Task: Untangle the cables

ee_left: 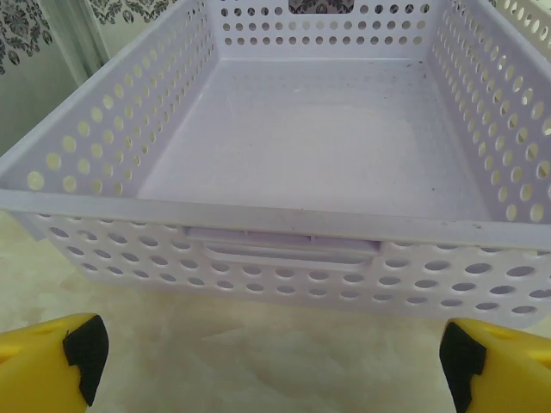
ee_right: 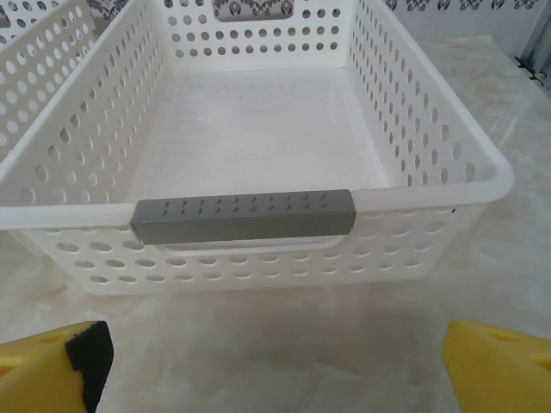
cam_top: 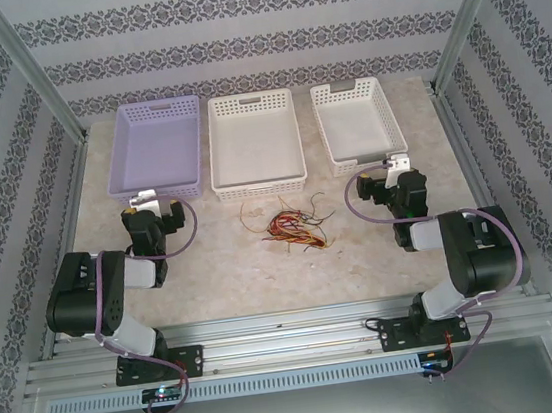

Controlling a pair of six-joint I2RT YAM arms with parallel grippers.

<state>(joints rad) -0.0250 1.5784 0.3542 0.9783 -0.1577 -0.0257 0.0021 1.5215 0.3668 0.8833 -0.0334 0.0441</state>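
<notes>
The cables [cam_top: 289, 227] lie in a loose tangle of thin red, yellow-tan and black wires on the table's middle, just in front of the middle basket. My left gripper [cam_top: 149, 200] stands well to their left, facing the purple basket [cam_top: 156, 146]. In the left wrist view, the left gripper [ee_left: 271, 361] is open, its yellow fingers [ee_left: 52, 366] wide apart over bare table. My right gripper [cam_top: 397, 164] stands to the right of the tangle. In the right wrist view, the right gripper [ee_right: 275, 366] is open too, with nothing between its fingers [ee_right: 499, 366].
Three perforated baskets line the back: the purple basket [ee_left: 258, 215] on the left, a white basket [cam_top: 254, 139] in the middle, and a white basket [ee_right: 430, 194] with a grey handle [ee_right: 244, 215] on the right. Patterned walls and metal rails bound the beige table [cam_top: 224, 273].
</notes>
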